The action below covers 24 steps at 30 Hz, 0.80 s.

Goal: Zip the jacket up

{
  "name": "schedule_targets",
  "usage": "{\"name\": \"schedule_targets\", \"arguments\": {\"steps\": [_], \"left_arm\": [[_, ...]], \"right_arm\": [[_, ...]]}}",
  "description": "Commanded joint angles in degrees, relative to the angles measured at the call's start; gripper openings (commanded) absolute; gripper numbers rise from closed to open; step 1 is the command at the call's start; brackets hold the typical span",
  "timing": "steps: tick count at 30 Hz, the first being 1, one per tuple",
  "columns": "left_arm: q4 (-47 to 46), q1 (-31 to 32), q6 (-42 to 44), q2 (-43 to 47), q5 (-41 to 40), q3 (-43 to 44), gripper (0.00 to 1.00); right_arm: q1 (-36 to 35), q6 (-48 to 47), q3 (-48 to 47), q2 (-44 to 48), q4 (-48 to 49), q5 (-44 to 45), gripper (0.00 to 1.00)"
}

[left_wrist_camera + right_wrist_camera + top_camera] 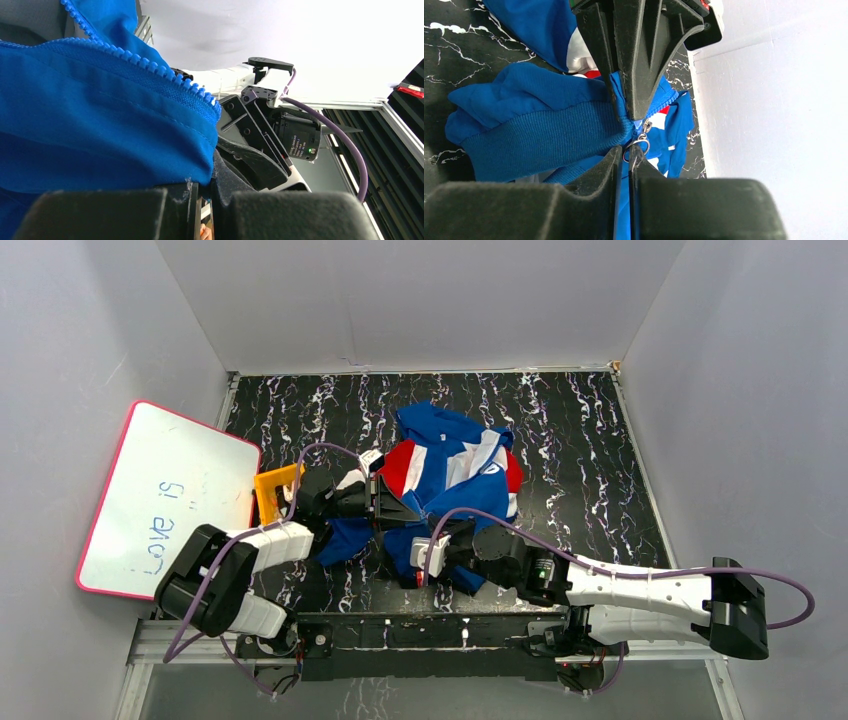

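The blue jacket (455,465) with red and white stripes lies crumpled mid-table. My left gripper (405,512) is shut on its blue hem edge (100,115), right below the row of zipper teeth (150,65); the pinch shows at the jaw tips (212,187). In the right wrist view its dark fingers (639,60) come down from above onto the ribbed hem (539,120). My right gripper (625,159) sits just under them, jaws almost together, with the metal ring of the zipper pull (640,142) caught between their tips. From above, that gripper (418,538) is at the jacket's near edge.
A pink-framed whiteboard (165,500) leans at the left wall, with an orange object (275,490) beside it. The black marbled table (580,440) is walled in on three sides. The right arm (265,135) is close in front of the left wrist camera.
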<state>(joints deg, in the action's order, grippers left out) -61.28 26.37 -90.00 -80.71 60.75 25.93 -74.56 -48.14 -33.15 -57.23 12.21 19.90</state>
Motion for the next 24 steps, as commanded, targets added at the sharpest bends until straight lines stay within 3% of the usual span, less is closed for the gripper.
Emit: {"name": "schedule_targets", "arguments": {"steps": [1, 4, 11, 24], "left_arm": [[-1.8, 0.3, 0.6, 2.7, 1.9, -0.3, 0.00], [-1.8, 0.5, 0.8, 2.9, 2.0, -0.6, 0.00], [-1.6, 1.0, 2.2, 3.1, 3.2, -0.9, 0.00], [6.3, 2.1, 10.9, 4.2, 4.7, -0.2, 0.00]], "right_arm": [[0.4, 1.1, -0.7, 1.2, 3.7, 1.8, 0.11], [0.4, 1.7, -1.0, 1.9, 3.1, 1.9, 0.00], [0.4, 4.1, -3.1, 3.5, 0.0, 0.8, 0.00], [0.4, 17.3, -16.4, 2.9, -21.8, -11.0, 0.00]]}}
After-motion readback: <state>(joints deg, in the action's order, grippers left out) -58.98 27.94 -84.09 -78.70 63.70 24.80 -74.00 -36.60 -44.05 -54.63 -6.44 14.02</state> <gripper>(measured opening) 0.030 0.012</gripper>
